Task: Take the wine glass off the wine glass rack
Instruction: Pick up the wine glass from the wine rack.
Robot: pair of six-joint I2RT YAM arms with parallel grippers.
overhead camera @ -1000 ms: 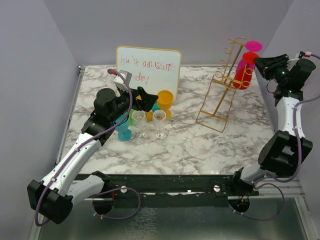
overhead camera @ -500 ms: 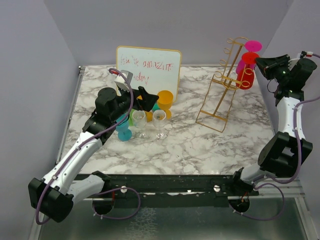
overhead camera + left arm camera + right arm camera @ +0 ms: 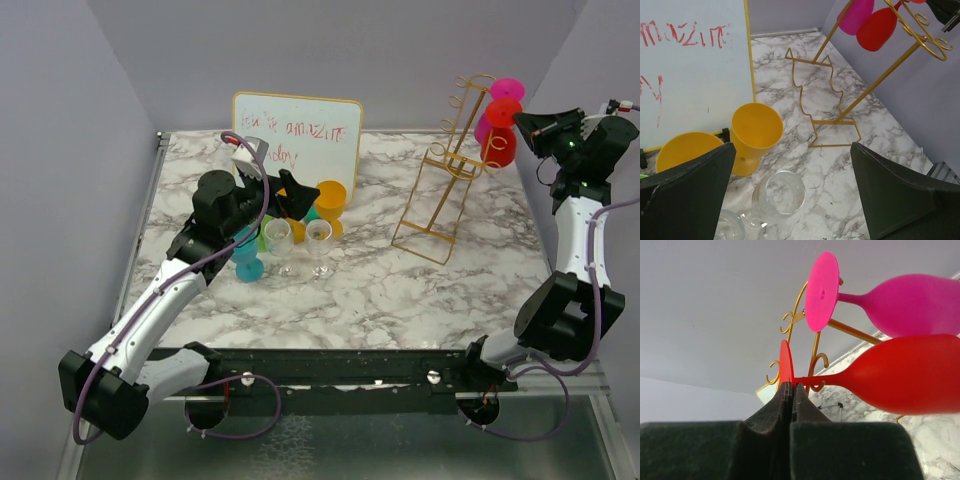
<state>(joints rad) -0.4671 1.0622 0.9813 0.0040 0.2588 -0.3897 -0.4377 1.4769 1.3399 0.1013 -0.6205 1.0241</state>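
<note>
A: R jaws?
B: right gripper [image 3: 791, 394] pressed together, pinching the foot rim of the red wine glass [image 3: 910, 372]. Prob bc the foot's the free end. Bowl sticks out to 3 o'clock, stem by a curl of the wine glass rack [image 3: 813, 347]; can't tell if it's clear. Pink wine glass [image 3: 910, 302] at 12.
A: L?
B: left gripper [image 3: 792, 150] spread wide over clear glasses [image 3: 782, 192], 10 o'clock on marble table [image 3: 380, 290]. Prob just out of the way.

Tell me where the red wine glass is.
In the top view the red wine glass is at the far right, by the top of the wine glass rack, beside the pink glass, its foot pinched in the right hand.
</note>
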